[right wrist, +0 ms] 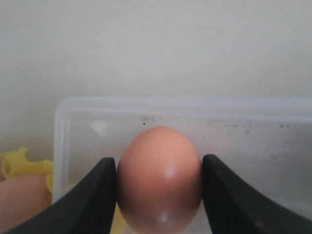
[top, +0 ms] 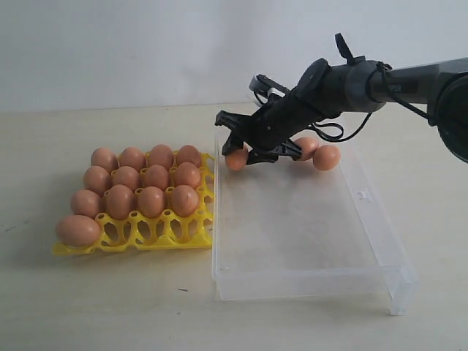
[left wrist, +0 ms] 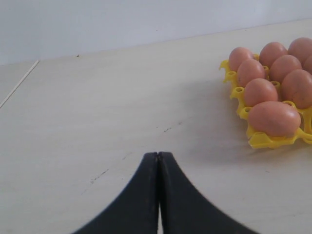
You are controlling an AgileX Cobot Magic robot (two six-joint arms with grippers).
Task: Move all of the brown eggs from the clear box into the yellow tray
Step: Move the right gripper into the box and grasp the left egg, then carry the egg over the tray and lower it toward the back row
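Egg [right wrist: 159, 180]: light, rigid, smooth, brittle shell. Your right gripper [right wrist: 159, 165] pinches its widest flanks, inside the box [top: 307, 281]; squeeze gently. Left gripper [left wrist: 158, 155]: closed, empty.

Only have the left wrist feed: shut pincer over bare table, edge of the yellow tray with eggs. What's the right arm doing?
Observer: The right pincer is in the clear box, at its far corner on the tray side. The right wrist view shows its fingers against both sides of one brown egg.
Operator: Other eggs in the box?
Observer: Two more eggs, side by side along the far wall.
Operator: Room in the tray?
Observer: The yellow tray holds thirteen. Three front-row cups are empty, beside the one egg in that row.
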